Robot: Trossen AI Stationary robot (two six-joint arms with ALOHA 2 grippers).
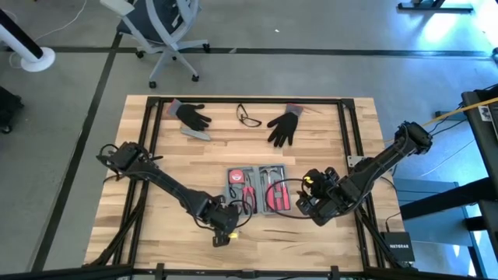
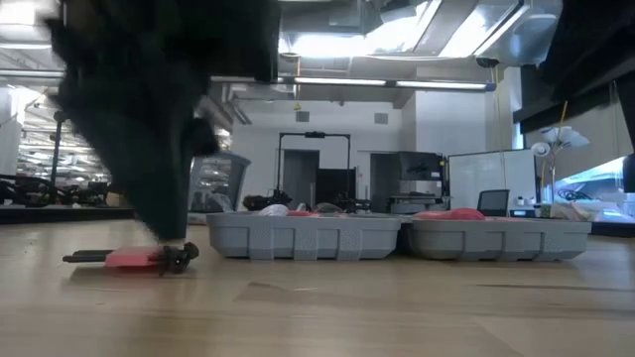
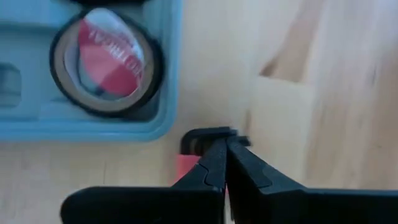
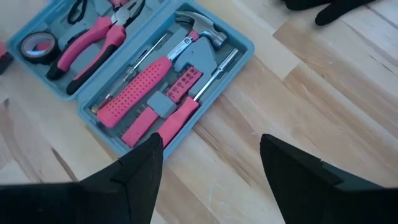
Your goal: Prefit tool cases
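Observation:
The tool case (image 1: 257, 189) lies open mid-table, its two blue-grey halves (image 2: 303, 238) side by side. It holds a tape roll (image 3: 106, 62), pink pliers (image 4: 93, 40) and a hammer (image 4: 186, 37). A small red tool with black ends (image 2: 129, 258) lies flat on the wood just off the case's near-left corner (image 3: 158, 121). My left gripper (image 3: 227, 155) is shut, its tips right over that tool's black end (image 3: 208, 134). My right gripper (image 4: 211, 143) hangs open above the table, by the case's right half (image 4: 242, 43), holding nothing. My left gripper's shut fingertips (image 2: 171, 238) come down steeply from above onto the black end (image 2: 181, 255) of the small red tool. Whether they touch it, I cannot tell. The tool lies flat on the table.
Two black gloves (image 1: 193, 117) (image 1: 284, 126), a pair of glasses (image 1: 249, 117) and a slim grey bar (image 1: 196, 134) lie near the far edge. A black frame (image 1: 346, 117) runs around the tabletop. Bare wood lies between the case and the near edge.

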